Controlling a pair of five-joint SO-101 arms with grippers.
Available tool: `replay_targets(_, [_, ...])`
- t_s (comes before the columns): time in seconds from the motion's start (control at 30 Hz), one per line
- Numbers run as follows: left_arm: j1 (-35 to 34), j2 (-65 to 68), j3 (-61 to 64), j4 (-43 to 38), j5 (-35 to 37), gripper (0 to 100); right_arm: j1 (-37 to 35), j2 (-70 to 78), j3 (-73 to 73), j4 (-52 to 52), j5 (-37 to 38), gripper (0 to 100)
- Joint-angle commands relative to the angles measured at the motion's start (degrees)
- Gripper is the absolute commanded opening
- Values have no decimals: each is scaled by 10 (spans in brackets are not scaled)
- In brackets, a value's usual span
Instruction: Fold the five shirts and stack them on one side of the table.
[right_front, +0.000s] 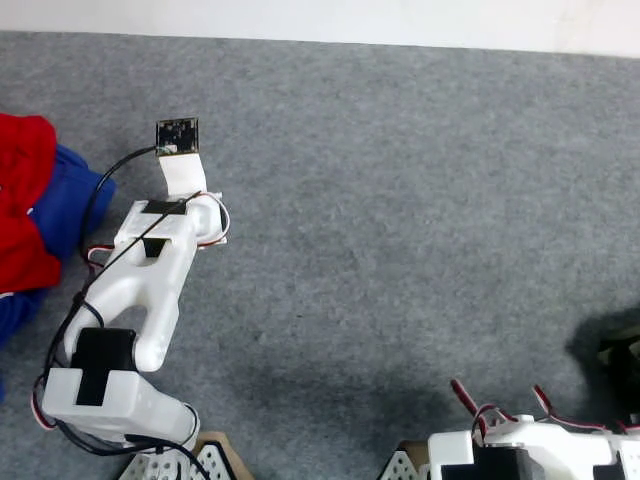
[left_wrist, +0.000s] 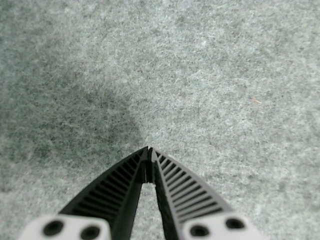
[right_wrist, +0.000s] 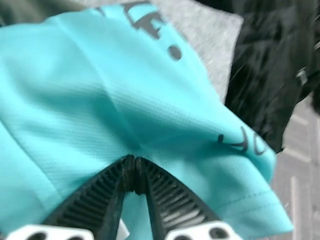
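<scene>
The grey felt desk (right_front: 400, 200) took up most of the high view, bare across its middle. A pale strip of the room (right_front: 400, 15) ran along its far edge, and what looked like tiled floor (right_wrist: 300, 160) lay beyond its right side.

A turquoise shirt (right_wrist: 100, 90) hung bunched and creased in the right wrist view. A black shirt (right_wrist: 270, 75) lay just beside it, partly on a corner of the desk. The black shirt was probably the dark shape at the right edge of the high view. A red shirt (right_front: 25, 200) lay on top of a blue shirt (right_front: 65, 195) in a loose, unfolded heap at the desk's left edge.

The left arm (right_front: 150, 290) stretched out over the desk near that heap. Of the right arm (right_front: 520, 450), the high view gave just the base at the near edge.

The right arm's jaws were clamped on a pinch of the turquoise shirt, with folds radiating from the tips. The left arm's jaws were together and empty, over bare felt.

The coming move seemed to turn on this: the turquoise shirt sat at the right, and the open desk it needed lay to its left. The right arm was much nearer, and the left arm was well apart. The shirt's long axis could not be made out while it was bunched.
</scene>
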Motion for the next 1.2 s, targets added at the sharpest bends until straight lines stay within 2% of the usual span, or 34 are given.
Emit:
replay_targets(0.0, [5, -4, -4, -9, -4, 10, 7, 0, -5, -43, 15, 12])
replay_targets(0.13, [5, -4, -3, -9, -4, 10, -4, 0, -22, -40, -29, 24])
replay_targets(0.33, [5, -4, -3, -9, -4, 10, -4, -15, -86, 48, -98, 200])
replay_targets(0.5, [5, -4, -4, -9, -4, 10, -4, -109, -108, 138, -114, 207])
replay_targets(0.63, [4, -4, -2, -9, -4, 10, -3, -149, -109, 111, -115, 206])
replay_targets(0.77, [-3, -4, -4, -9, -4, 10, -22, -93, -159, 95, -129, 206])
replay_targets(0.9, [-5, -4, -4, -9, -4, 10, -31, 20, -300, 200, -160, 206])
replay_targets(1.17, [-5, -4, -4, -9, -4, 10, -87, 324, -705, 538, -185, 206])
